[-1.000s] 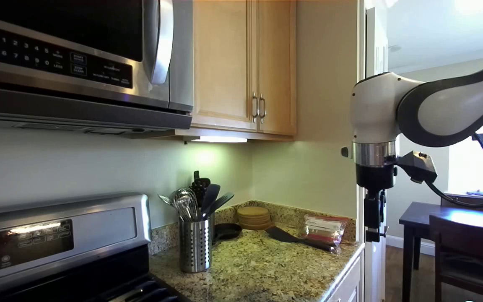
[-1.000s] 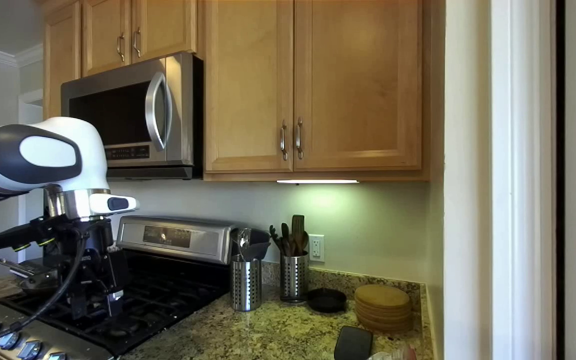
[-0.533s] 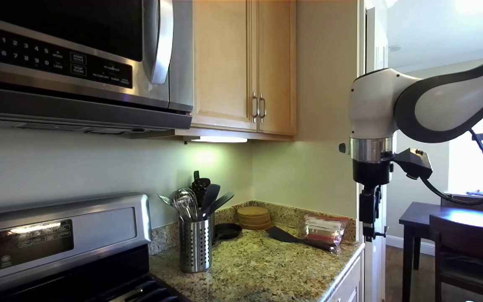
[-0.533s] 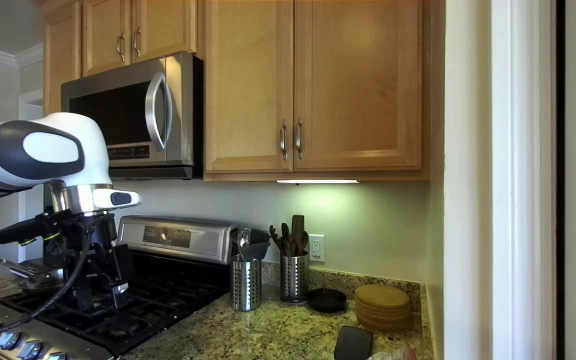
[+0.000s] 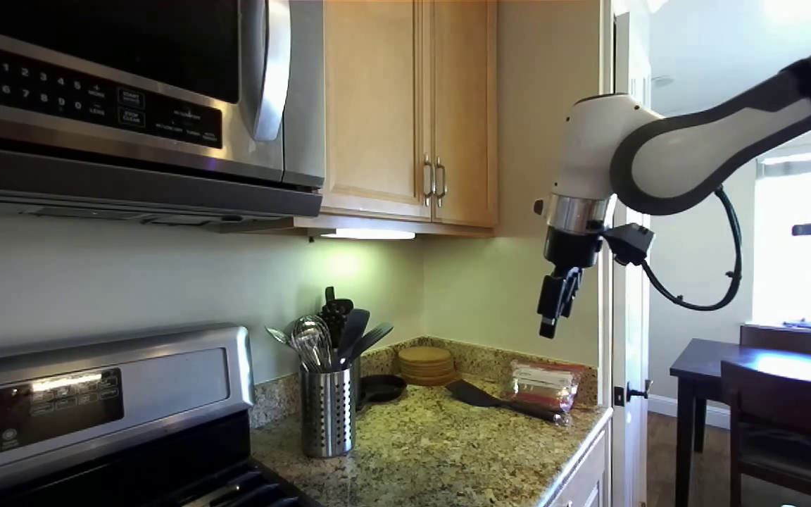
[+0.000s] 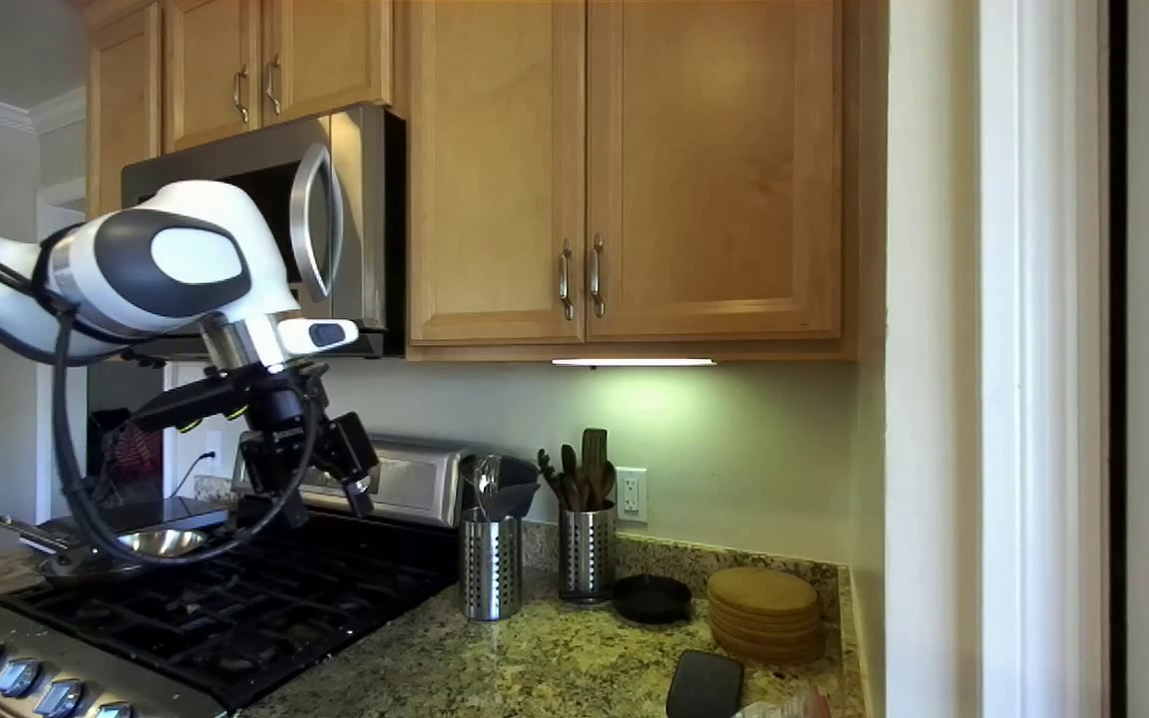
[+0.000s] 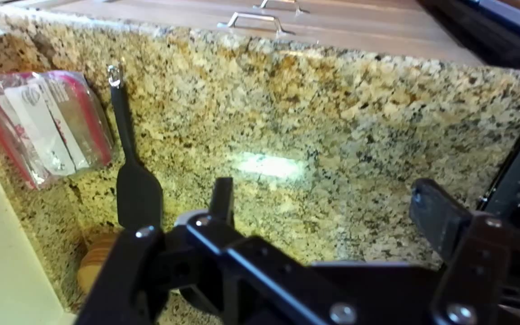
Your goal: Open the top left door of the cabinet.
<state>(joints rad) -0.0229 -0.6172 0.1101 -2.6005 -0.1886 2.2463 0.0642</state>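
The cabinet [image 6: 848, 179] is light maple wood, and its two tall doors look shut in both exterior views. The top left door [image 6: 495, 170] has a slim silver handle [image 6: 566, 281] near its right edge. In an exterior view the same door [image 5: 375, 98] and its handle [image 5: 427, 180] stand right of the microwave. My gripper [image 6: 327, 507] hangs tilted, apart from and well below the door handle; it also shows in an exterior view [image 5: 550, 325]. In the wrist view the gripper [image 7: 325, 194] has its fingers wide apart with nothing between them. The door is out of the wrist view.
The steel microwave [image 6: 360, 219] juts out left of the door. Utensil holders [image 6: 491, 568], a stack of round boards [image 6: 764, 608] and a small black pan [image 6: 651, 598] stand on the granite counter [image 5: 419, 451]. A spatula [image 7: 139, 194] and plastic bag [image 7: 48, 126] lie there too.
The arm has risen and moved toward the cabinet side. The gripper has tilted from pointing straight down to slanting forward. The doors have not moved.
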